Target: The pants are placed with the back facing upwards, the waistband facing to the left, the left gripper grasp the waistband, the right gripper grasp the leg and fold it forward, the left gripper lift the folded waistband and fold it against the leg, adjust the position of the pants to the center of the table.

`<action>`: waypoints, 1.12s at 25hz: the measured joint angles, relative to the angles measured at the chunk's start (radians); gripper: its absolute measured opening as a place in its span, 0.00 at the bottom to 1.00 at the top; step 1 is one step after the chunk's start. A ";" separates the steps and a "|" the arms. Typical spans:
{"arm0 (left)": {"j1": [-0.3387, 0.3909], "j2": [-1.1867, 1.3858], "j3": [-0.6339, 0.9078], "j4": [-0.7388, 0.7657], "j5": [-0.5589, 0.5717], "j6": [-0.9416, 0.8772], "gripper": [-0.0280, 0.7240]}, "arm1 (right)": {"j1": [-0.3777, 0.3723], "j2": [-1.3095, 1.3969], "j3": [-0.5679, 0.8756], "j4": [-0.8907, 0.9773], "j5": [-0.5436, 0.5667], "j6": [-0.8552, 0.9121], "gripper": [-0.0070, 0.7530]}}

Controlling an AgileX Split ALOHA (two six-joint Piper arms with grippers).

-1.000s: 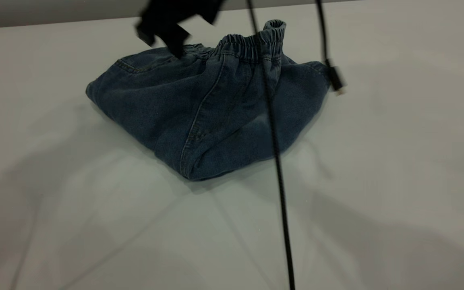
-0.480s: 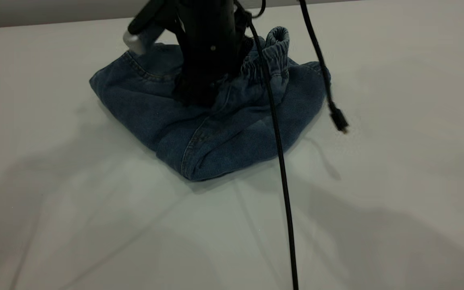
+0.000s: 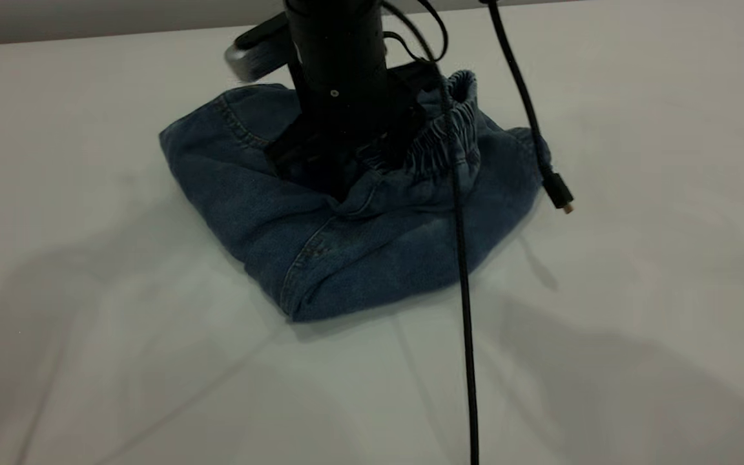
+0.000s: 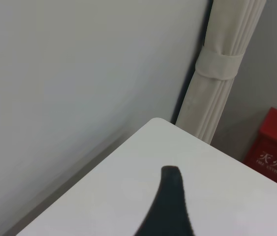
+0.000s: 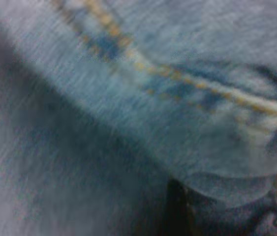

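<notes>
The blue denim pants (image 3: 372,245) lie folded in a bundle on the white table (image 3: 637,323), elastic waistband (image 3: 449,139) on top at the back. My right gripper (image 3: 336,184) comes straight down from above and presses into the bundle just in front of the waistband, its tip sunk in a crease of the cloth. Denim and an orange seam (image 5: 177,78) fill the right wrist view. The left gripper (image 4: 225,216) is off the pants near a table corner, open, with one dark finger (image 4: 170,201) showing and nothing in it.
A black cable (image 3: 465,323) hangs across the front of the pants, and a loose plug (image 3: 560,196) dangles at their right edge. Beyond the table corner stand a tied curtain (image 4: 217,88) and a red box (image 4: 276,152).
The right arm came down from the back onto the pants and pushed the bundle forward and slightly right. The waistband crumpled lower and the dangling plug swung down.
</notes>
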 joint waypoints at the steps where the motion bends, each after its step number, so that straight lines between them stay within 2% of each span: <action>1: 0.000 0.000 0.000 0.000 0.002 0.000 0.79 | -0.005 0.000 0.000 0.011 0.000 0.054 0.62; 9: 0.000 0.000 0.000 -0.001 0.013 0.000 0.79 | -0.032 -0.002 0.000 0.157 0.002 0.402 0.62; 19: 0.000 0.000 0.000 -0.001 0.011 0.000 0.79 | -0.071 -0.003 0.000 0.184 -0.001 0.722 0.61; 24: 0.000 -0.001 0.000 -0.001 0.011 0.001 0.79 | -0.072 -0.050 0.004 0.105 0.060 0.737 0.61; 28: 0.000 -0.001 0.000 -0.002 0.010 0.002 0.79 | -0.072 -0.146 0.004 -0.028 0.058 0.704 0.61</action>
